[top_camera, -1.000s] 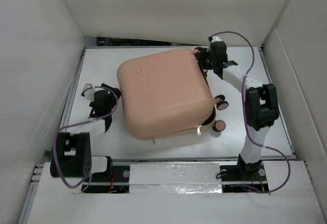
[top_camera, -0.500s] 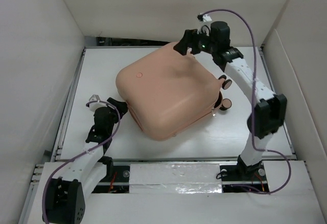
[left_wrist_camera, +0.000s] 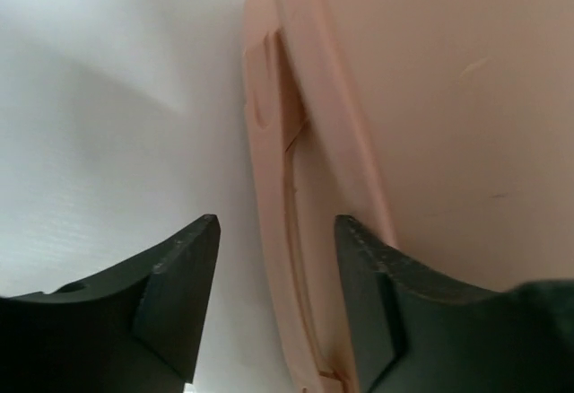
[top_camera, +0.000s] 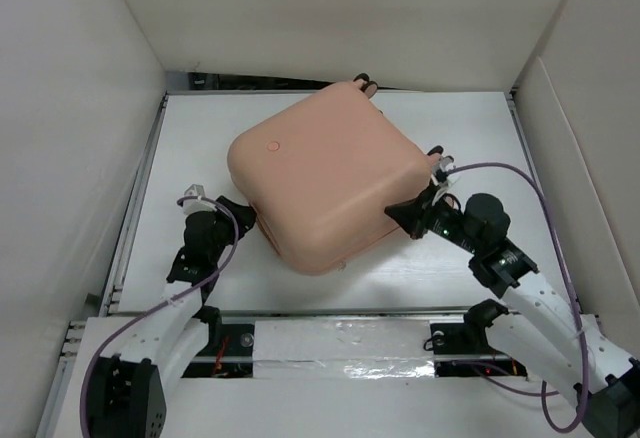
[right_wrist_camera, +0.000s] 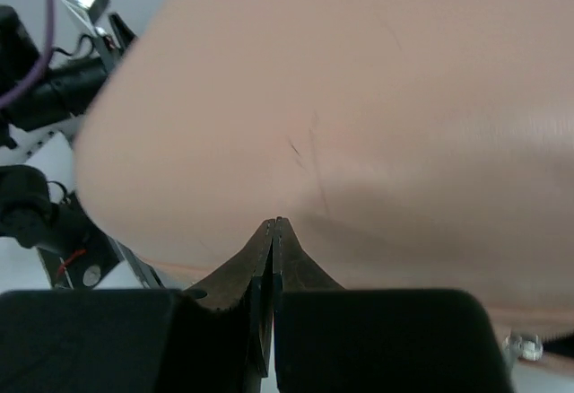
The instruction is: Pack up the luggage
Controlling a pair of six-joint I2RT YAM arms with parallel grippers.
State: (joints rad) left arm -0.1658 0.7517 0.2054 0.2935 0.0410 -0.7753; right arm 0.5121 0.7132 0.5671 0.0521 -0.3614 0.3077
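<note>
The peach-pink luggage (top_camera: pixel 325 178) lies closed and turned at an angle in the middle of the white table; its lining is hidden. My left gripper (top_camera: pixel 240 220) is open at its left side, the fingers straddling the shell's seam edge (left_wrist_camera: pixel 273 231) without closing on it. My right gripper (top_camera: pixel 408 213) is shut and empty, its tips against the luggage's right side (right_wrist_camera: pixel 359 124). In the right wrist view the shut fingertips (right_wrist_camera: pixel 273 231) press at the smooth shell. A wheel (top_camera: pixel 436 154) shows at the right edge and a black part (top_camera: pixel 362 80) at the far corner.
White walls (top_camera: pixel 80 108) enclose the table on the left, back and right. A metal rail (top_camera: pixel 340 343) runs along the near edge between the arm bases. A purple cable (top_camera: pixel 540 193) loops over the right arm.
My right arm has swung from the far corner of the luggage down to its near right side. The luggage has turned a little. My left gripper has stayed at the left side.
</note>
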